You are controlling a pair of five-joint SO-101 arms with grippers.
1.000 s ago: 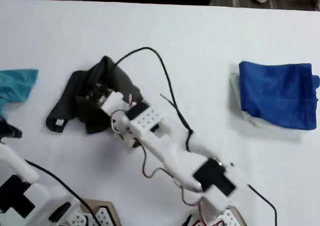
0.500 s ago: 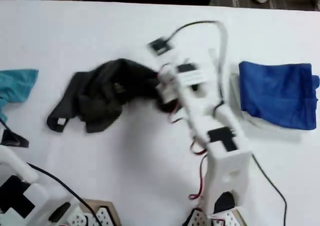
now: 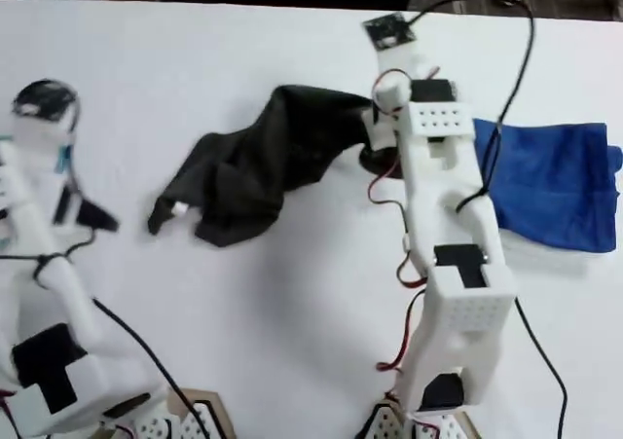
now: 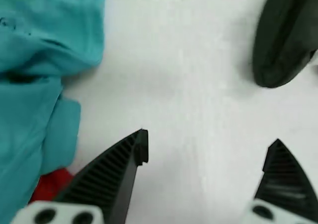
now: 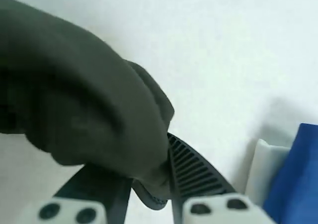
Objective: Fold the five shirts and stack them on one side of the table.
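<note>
My left hand (image 4: 208,139) hangs wide open over bare desk (image 4: 189,60), nearest the loose end of the black shirt (image 3: 253,166). The shirt stretches away rightward to my right hand (image 5: 159,184), which is clamped on its far end, beside the folded blue shirt (image 3: 545,181).

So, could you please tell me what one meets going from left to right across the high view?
Left arm → black shirt → right hand, gripping that shirt's end → folded blue shirt.

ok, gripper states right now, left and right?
Left gripper: open, holding nothing.
Right gripper: shut on the black shirt.
</note>
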